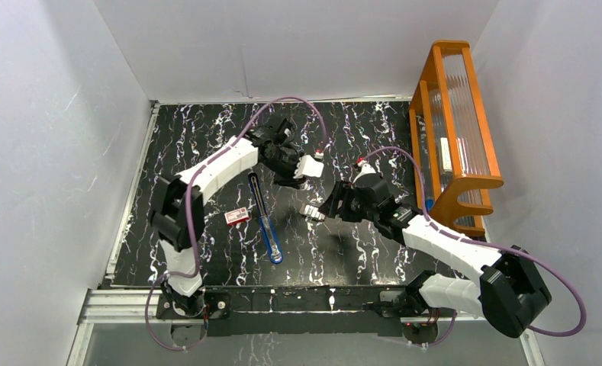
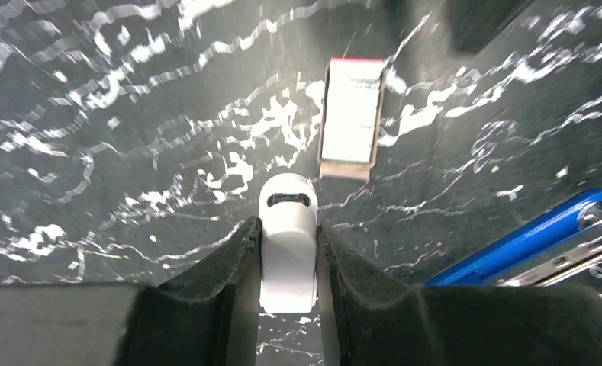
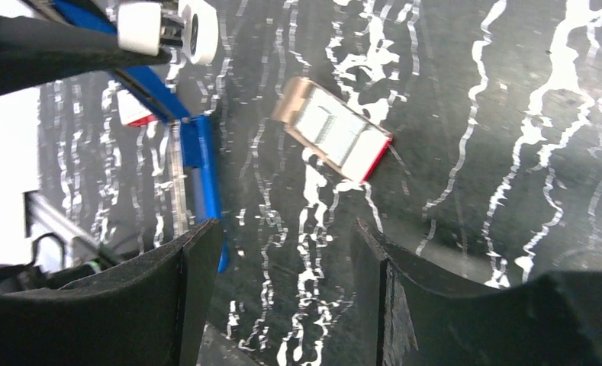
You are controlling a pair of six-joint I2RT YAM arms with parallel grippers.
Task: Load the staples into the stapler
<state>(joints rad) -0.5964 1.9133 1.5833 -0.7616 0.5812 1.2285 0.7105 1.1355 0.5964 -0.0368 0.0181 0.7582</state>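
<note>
Right pincer (image 3: 286, 293): released, jaws wide, nothing between them, hovering over the worktop (image 3: 473, 114). The staple tray (image 3: 332, 133) lies just beyond the fingertips, upper centre of the right-wrist view, diagonal to the jaw line.

Left pincer (image 2: 288, 226): clenched on a small white piece (image 2: 286, 200) with a rounded end and a slot. Can't tell what it is. The same tray sits top centre of that view, apart from the fingers.

Step as I read it: right arm gets the staples (image 3: 324, 126) out of the tray. To do it well:
- Rotate the wrist so the jaws square up with the tray's long walls.
- Centre over it, descend straight, close gently.
- The cardboard walls look thin and would probably crush.
- The tray looks light and will likely skid on the smooth worktop if one finger lands first.
- The strip is thin and low, so pinch its sides, not its ends.

Stapler (image 1: 270, 240): left of centre in the top view, swung open flat. Black base is at the upper end, blue cover at the lower, silver rail exposed. It is apart from both pincers. The red-and-white sleeve (image 1: 238, 216) lies just left of it, away from the tray.

Surfaces:
- Worktop is glossy black with white veining, and looks hard.
- Staples are silvery and ribbed.
- Pincer fingers are matte black.
- Orange rack (image 1: 454, 179) at the right edge has ribbed clear panels.
</note>
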